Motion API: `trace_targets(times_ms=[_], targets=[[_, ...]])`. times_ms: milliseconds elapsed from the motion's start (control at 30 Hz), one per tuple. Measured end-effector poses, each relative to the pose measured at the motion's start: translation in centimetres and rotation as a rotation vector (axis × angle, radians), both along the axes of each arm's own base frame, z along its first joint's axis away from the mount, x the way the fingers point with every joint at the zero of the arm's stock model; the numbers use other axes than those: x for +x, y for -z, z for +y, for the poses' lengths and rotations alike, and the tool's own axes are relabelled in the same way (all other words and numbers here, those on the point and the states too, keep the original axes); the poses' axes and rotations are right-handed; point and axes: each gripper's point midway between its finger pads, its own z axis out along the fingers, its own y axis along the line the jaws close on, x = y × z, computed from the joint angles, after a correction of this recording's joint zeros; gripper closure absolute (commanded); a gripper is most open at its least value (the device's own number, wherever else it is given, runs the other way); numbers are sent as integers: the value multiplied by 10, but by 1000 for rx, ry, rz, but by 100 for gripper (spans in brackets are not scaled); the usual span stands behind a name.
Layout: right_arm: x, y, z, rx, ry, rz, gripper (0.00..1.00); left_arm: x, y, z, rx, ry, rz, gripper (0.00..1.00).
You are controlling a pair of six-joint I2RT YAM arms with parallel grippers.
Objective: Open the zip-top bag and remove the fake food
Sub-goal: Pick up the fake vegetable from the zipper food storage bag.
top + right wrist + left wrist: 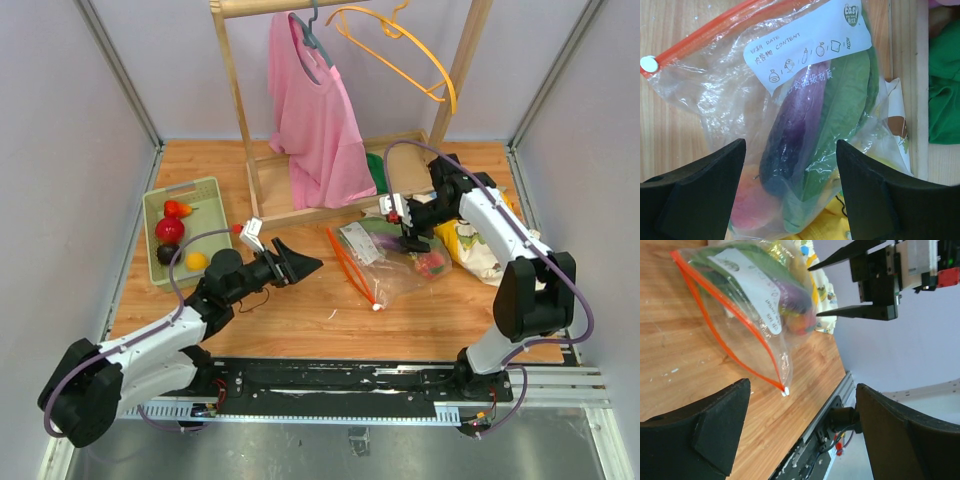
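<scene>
The left gripper (802, 386) has its jaws wide apart with nothing between them. Its matte black wedge fingers aim right at the near corner of the zip-top bag (395, 262), where the orange-red zipper strip (727, 325) ends in a small white slider (785, 391). It is near that corner but apart from it, probably lined up to pinch one lip of the mouth. The right gripper (790, 150) is likewise spread and holds nothing. It hangs over the bag's belly and does not touch it as far as I can tell, a placing that looks meant to pin or lift the bag while the other arm works the mouth. The bag is clear, crinkly film with bright creases, lying on the wooden table (300, 310) right of centre, mouth turned left. The strip's two tracks seem parted along much of their length, so I judge it at least partly unzipped. Under a white label (807, 42) the fake food (797, 315) left inside shows through: a long, smooth purple aubergine (790, 135), a flat green leaf-shaped piece (842, 107) and something peach-red (747, 202) at the bottom. The bag's right end rests against a dinosaur-print cloth (470, 245). Well to the left, a pale green slotted tray (205, 190) holds four rounded pieces, among them a glossy red fruit (170, 230), so some are already out. At the far side a soft pink shirt (315, 120) hangs from a wooden rack (235, 110).
</scene>
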Motion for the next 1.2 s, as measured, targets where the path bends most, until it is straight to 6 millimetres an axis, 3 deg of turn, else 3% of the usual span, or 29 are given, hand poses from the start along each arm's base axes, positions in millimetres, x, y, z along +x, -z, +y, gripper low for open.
trace_targets(times_ms=[233, 367, 533, 767, 1033, 1200], targets=[[12, 9, -1, -59, -3, -43, 33, 2, 25, -3, 47, -3, 57, 17], [12, 16, 3, -84, -20, -45, 36, 9, 32, -9, 64, 4, 78, 29], [6, 26, 15, -102, -39, -22, 44, 7, 49, -16, 88, 25, 117, 40], [10, 49, 20, -145, -8, 24, 57, 3, 66, -24, 104, 49, 160, 47], [10, 69, 16, -175, 65, 29, 51, -5, 98, -33, 145, 80, 257, 56], [10, 71, 15, -190, 85, -5, 59, -8, 110, -40, 160, 99, 295, 58]])
